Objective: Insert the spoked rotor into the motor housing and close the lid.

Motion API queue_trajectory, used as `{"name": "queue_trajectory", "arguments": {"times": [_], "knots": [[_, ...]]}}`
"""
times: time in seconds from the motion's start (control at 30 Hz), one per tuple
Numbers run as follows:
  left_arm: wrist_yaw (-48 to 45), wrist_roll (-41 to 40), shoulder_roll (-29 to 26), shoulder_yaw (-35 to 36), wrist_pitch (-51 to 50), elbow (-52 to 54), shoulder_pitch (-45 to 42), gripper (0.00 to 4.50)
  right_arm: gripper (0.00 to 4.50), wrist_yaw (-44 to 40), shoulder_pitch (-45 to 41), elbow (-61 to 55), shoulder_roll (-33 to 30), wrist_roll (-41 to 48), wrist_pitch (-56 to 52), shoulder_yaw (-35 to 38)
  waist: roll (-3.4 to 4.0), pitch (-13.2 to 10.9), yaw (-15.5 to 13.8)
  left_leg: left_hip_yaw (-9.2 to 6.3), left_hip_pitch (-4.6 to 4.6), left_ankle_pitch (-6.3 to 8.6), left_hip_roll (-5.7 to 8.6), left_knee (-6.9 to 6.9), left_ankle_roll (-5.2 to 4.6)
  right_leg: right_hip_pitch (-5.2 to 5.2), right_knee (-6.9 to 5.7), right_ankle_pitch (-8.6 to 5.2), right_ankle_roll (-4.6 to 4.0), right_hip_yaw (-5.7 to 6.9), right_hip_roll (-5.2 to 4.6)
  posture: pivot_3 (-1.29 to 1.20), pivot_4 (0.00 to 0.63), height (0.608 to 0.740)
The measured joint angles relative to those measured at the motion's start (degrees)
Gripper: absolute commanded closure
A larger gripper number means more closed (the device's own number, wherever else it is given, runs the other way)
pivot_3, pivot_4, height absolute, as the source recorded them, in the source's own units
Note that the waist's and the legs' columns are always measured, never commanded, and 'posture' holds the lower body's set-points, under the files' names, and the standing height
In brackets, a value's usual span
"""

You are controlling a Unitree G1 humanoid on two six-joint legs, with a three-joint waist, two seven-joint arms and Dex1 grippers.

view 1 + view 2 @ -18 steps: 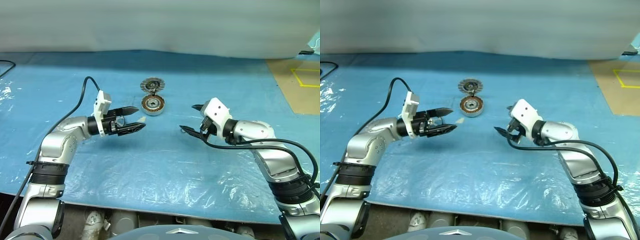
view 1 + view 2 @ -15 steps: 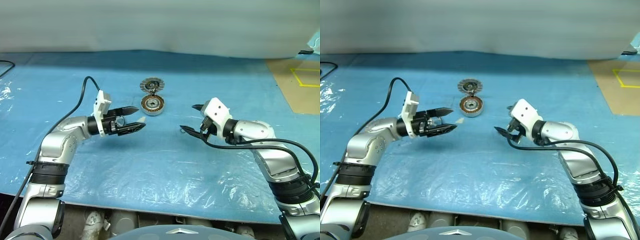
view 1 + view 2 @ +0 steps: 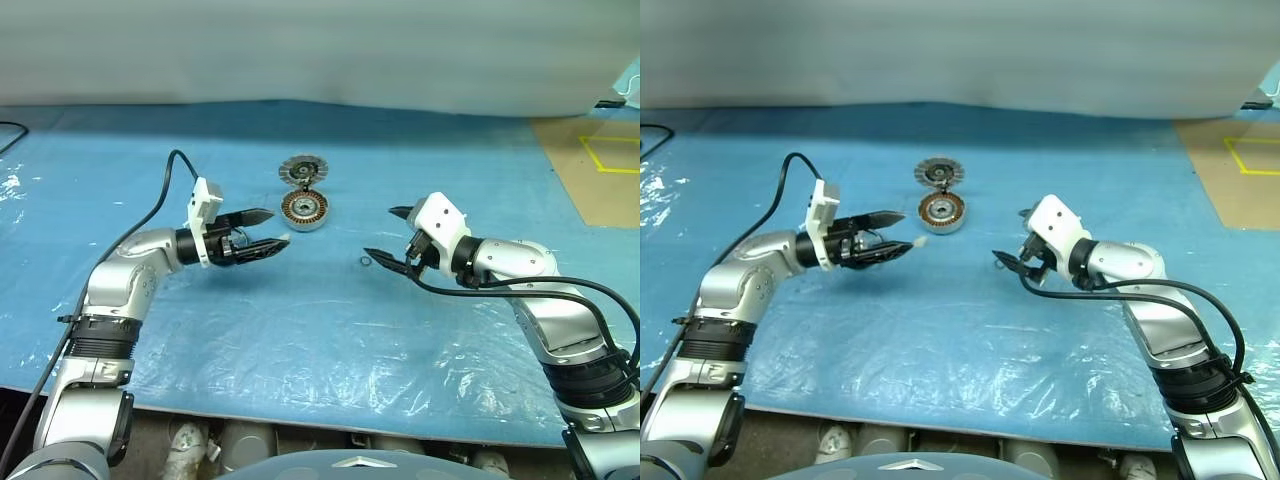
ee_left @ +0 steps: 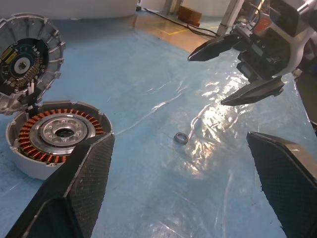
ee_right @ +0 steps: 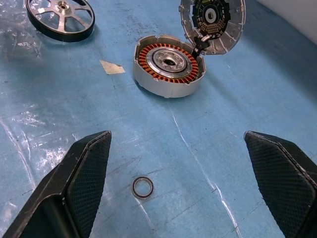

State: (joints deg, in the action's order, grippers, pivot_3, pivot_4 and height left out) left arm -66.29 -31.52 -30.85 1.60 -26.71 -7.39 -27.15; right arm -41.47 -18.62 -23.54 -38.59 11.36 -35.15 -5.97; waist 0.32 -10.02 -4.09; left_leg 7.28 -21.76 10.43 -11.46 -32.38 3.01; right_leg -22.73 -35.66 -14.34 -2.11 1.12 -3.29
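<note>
A blue plastic sheet covered the work surface. Both grippers hovered over it, the left gripper and right gripper each with jaws spread wide and empty. Between them, farther back, sat the motor housing, its lid standing tilted against its far rim, perhaps hinged. The spoked rotor lay well apart. A small ring lay near the right gripper.
</note>
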Motion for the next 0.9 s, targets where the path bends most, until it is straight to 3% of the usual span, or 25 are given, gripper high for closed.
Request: {"name": "queue_trajectory", "arguments": {"times": [0.5, 0.7, 0.9], "knots": [[-0.4, 1.0, 0.6, -0.1, 1.5, -0.5, -0.1, 0.00, 0.03, -1.8, -3.9, 2.0, 0.4, -0.6, 0.8, -2.3, 0.00, 0.0, 0.1, 0.00, 0.01, 0.00, -0.02, -0.06, -0.01, 0.00, -0.07, -0.01, -0.04, 0.00, 0.02, 0.00, 0.150, 0.740], [0.8, 1.1, 0.6, 0.5, 1.5, 0.7, 1.5, 0.00, 0.03, -4.5, -10.7, 8.1, 1.7, -2.0, 3.8, -5.5, 0.00, 0.0, 0.1, 0.00, 0.01, 0.00, -0.07, -0.15, -0.01, 0.01, -0.11, 0.00, -0.09, 0.01, 0.04, 0.00, 0.150, 0.740], [2.7, 1.3, 0.4, 1.1, 2.0, 1.7, 3.8, 0.00, 0.03, -9.6, -23.7, 23.3, 8.5, -6.8, 12.3, -14.4, 0.00, 0.0, 0.6, 0.08, -0.06, 0.00, -0.24, -0.30, -0.01, -0.12, -0.23, 0.08, -0.24, 0.08, 0.12, 0.00, 0.150, 0.740]]}}
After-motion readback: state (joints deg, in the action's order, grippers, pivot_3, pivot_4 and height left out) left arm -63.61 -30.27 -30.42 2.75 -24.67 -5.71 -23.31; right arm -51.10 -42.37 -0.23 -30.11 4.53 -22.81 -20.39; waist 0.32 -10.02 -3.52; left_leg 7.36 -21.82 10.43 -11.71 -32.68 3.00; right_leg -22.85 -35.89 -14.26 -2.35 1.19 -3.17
